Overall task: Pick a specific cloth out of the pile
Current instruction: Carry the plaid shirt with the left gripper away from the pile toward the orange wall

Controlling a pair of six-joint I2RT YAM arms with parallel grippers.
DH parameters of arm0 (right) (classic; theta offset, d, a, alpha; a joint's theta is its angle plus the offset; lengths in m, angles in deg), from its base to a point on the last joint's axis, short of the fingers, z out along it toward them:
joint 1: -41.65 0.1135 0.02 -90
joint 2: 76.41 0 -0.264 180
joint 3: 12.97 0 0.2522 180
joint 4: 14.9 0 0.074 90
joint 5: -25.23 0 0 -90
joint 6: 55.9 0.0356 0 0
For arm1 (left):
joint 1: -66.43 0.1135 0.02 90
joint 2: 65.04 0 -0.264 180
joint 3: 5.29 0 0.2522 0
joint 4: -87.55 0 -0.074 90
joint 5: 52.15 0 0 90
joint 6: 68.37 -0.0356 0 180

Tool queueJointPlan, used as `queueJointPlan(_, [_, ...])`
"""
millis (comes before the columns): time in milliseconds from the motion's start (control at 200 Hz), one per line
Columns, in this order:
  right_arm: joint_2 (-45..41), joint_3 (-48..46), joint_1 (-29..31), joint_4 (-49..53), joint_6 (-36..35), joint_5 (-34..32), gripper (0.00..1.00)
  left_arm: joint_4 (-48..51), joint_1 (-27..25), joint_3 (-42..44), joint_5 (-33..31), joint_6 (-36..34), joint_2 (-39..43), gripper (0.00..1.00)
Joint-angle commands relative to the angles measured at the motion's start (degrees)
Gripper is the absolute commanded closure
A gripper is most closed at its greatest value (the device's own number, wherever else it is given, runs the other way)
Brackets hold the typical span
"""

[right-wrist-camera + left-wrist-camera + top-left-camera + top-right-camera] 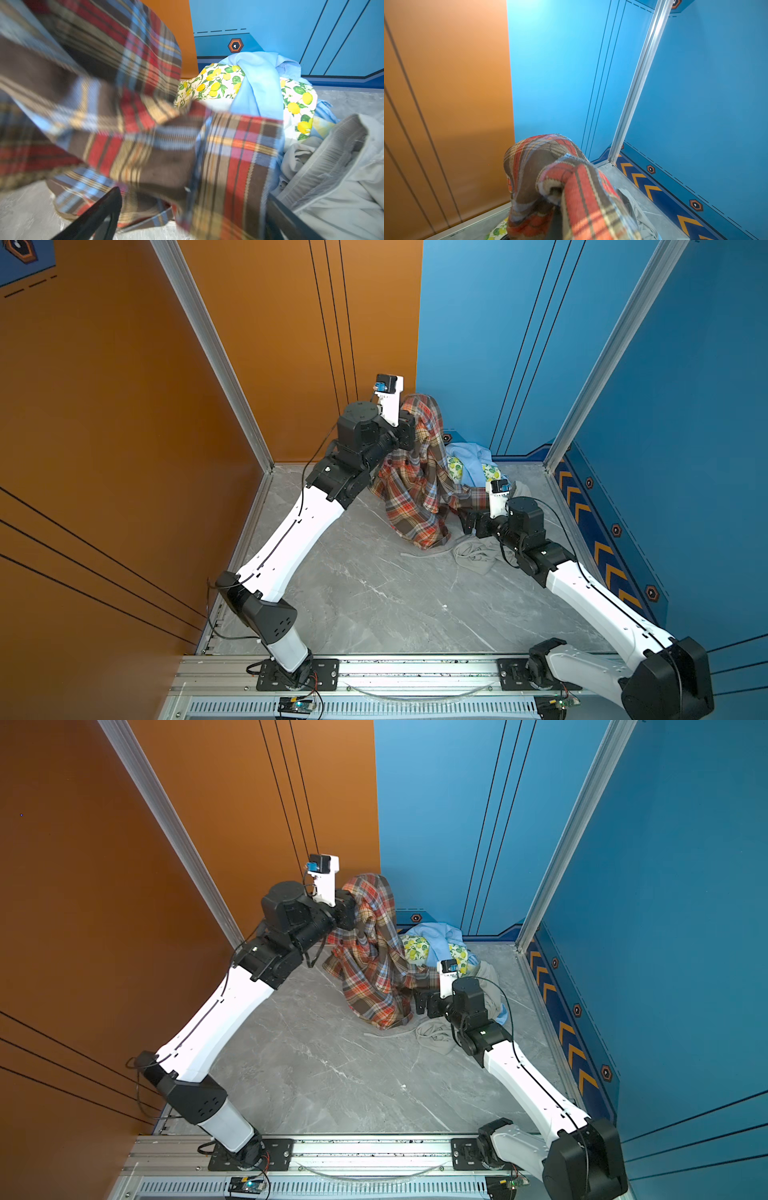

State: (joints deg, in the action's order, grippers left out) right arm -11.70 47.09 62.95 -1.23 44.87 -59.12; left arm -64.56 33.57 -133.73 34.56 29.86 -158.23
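The walled bay served as the only enclosure: a smooth orange half and a blue half met at a flat seam midway along the back wall over a grey, marble-veined floor, and all the clothing lay inside it near that seam. The cloth, a soft woven plaid in red, orange, brown and grey-blue checks, hung in long vertical folds from the raised left gripper, whose jaws were closed on a bunched upper fold and were themselves buried under the fabric. In the left wrist view the same plaid humped over the gripper in a rounded, ribbed-looking lump. Its lower hem pooled on the floor in both top views, and one trailing edge reached toward the pile. The right gripper sat low beside that hem with its jaws spread wide; its flat black fingers stood far apart, with loose, blurred plaid draped between them and not pinched. The pile itself was a crumpled heap: a light blue garment, smooth and thin, lay twisted over a white lemon-print cloth with yellow fruit and green leaves. A plain grey garment with a ribbed band sprawled just beside them, its wrinkled edge spread flat on the floor under the right arm.
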Motion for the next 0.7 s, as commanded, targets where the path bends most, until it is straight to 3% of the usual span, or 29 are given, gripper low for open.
queueJointPlan(0, [-1.08,-1.32,1.41,-3.87,-0.17,0.11,0.00,1.60,2.52,-2.67,-2.56,-2.72,4.95,1.00])
queueJointPlan(300, [0.84,-2.24,5.81,-2.36,-1.90,-2.65,0.00,4.65,13.11,0.47,-3.22,-3.08,11.78,1.00])
queueJointPlan(696, [2.34,-2.38,9.43,-2.30,-2.33,-5.25,0.00,8.50,31.17,0.74,3.07,2.99,15.08,1.00])
